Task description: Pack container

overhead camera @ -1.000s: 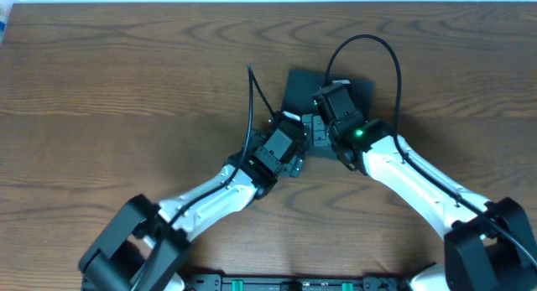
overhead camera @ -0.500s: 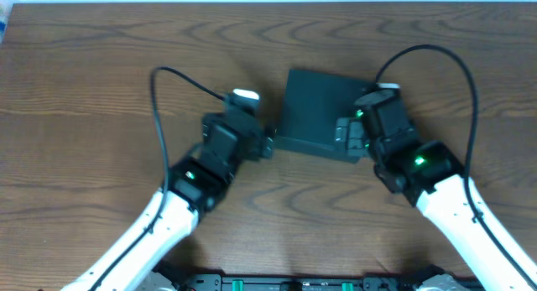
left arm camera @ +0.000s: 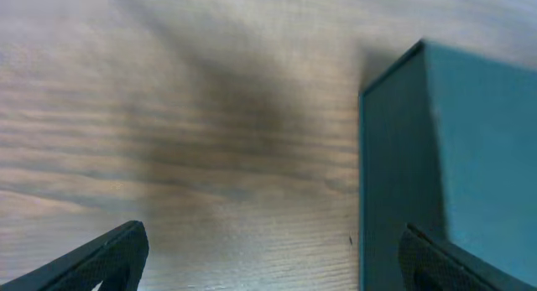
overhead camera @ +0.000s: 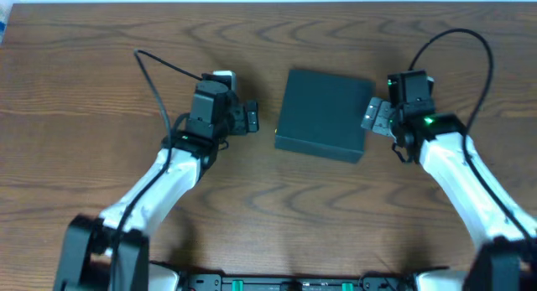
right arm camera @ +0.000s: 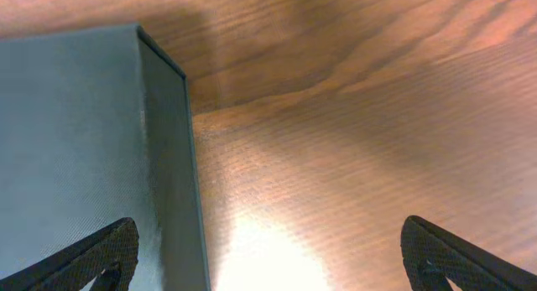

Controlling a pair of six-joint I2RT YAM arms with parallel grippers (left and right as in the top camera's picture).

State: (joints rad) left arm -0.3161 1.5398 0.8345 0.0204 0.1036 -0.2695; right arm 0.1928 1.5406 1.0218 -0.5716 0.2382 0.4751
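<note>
The container (overhead camera: 323, 115), a dark teal-black box with its lid shut, lies on the wooden table at the centre. My left gripper (overhead camera: 248, 118) is open and empty just left of the box, not touching it. My right gripper (overhead camera: 374, 115) is open and empty at the box's right edge. In the left wrist view the box's side (left arm camera: 453, 157) fills the right, with my left gripper (left arm camera: 273, 266) wide apart over bare wood. In the right wrist view the box (right arm camera: 75, 157) fills the left, and my right gripper (right arm camera: 270, 262) straddles its edge, one fingertip (right arm camera: 96, 256) over the lid.
The wooden table (overhead camera: 101, 73) runs out on all sides of the box. A black cable (overhead camera: 159, 81) loops off the left arm and another (overhead camera: 470, 48) off the right arm. The table's far edge runs along the top of the overhead view.
Both arms have drawn apart from above the box, the left one to the left and the right one to the right. The box now lies uncovered with its lid shut.
</note>
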